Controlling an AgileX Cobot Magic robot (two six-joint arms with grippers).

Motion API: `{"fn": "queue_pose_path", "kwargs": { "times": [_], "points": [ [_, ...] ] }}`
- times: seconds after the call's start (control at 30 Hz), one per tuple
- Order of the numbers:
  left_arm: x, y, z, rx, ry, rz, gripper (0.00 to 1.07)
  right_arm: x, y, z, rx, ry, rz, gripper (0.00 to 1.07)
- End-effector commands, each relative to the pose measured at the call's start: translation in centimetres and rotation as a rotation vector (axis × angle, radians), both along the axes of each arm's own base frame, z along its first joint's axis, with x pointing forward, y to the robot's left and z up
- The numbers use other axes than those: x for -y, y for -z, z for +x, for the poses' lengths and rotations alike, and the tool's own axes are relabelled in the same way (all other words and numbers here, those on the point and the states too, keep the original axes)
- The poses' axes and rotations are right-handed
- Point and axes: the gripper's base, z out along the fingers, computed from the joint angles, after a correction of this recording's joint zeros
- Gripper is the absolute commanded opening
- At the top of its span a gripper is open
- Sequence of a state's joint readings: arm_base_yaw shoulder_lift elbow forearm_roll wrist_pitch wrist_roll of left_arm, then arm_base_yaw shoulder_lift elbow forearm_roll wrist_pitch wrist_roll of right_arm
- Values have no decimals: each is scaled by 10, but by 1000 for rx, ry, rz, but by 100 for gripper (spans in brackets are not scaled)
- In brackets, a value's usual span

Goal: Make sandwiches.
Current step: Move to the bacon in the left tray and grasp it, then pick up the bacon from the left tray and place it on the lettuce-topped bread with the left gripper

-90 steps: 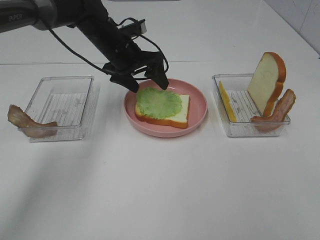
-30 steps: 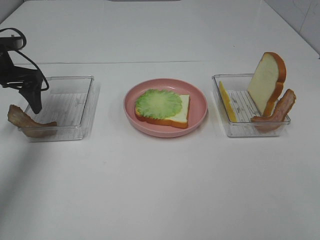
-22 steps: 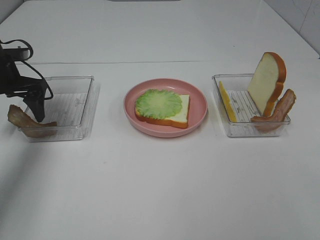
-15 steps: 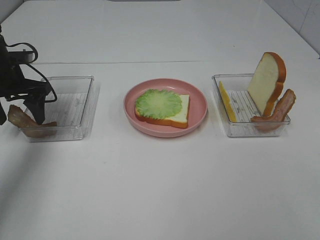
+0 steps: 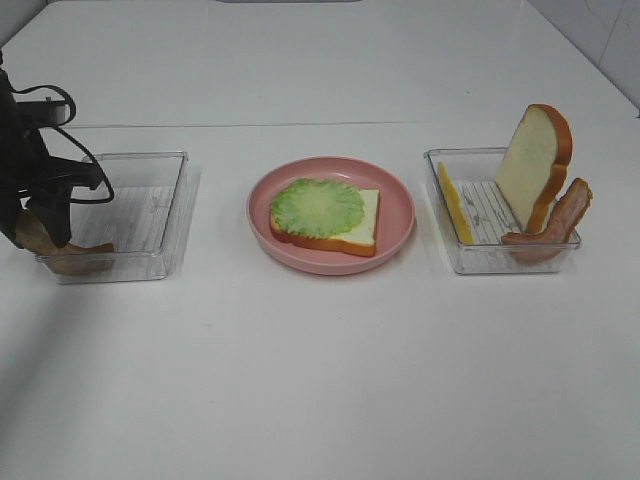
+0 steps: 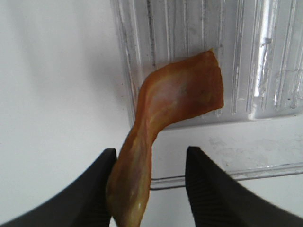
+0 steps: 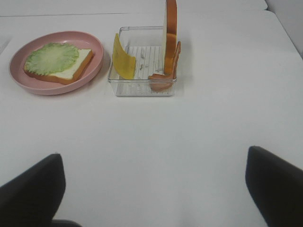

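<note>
Left tool (image 6: 150,158) has left the pink plate (image 5: 401,205), where lettuce-topped bread (image 5: 326,216) sits, and straddles the bacon strip (image 6: 176,97) draped over the tray rim (image 6: 227,175), unclamped; right tool (image 7: 152,153) gapes. If pinched off-centre, the limp strip could slip.

The white table (image 5: 320,380) bears a clear left tray (image 5: 150,200); pink plate (image 5: 396,214); clear right tray (image 5: 482,216).

The left hand (image 5: 32,225) partly hides the left end of the left bacon (image 5: 78,262); its arm (image 5: 15,130) runs off the picture's edge. The right wrist view cuts off the upright bread's (image 7: 170,28) upper end and the fingers (image 7: 277,187) of the right hand (image 7: 154,187).
</note>
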State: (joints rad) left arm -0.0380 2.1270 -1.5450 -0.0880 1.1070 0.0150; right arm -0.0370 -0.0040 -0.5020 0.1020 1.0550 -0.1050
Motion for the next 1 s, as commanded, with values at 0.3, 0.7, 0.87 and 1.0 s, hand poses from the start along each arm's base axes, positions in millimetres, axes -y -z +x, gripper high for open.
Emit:
{"fn": "queue_pose_path", "kwargs": {
  "times": [0.3,0.7,0.87,1.0],
  "points": [
    [2,3,0,-1,12,3,0,0,0,-3,24,-1,-12,98],
    [3,-46,-8,92,30,-12,0,0,0,-3,24,-1,-12,98],
    [5,-77,-15,173,35,-39,0,0,0,-3,24,-1,-12,98],
    [12,-110,-21,261,67,-126,0,0,0,-3,24,-1,-12,98]
  ]
}}
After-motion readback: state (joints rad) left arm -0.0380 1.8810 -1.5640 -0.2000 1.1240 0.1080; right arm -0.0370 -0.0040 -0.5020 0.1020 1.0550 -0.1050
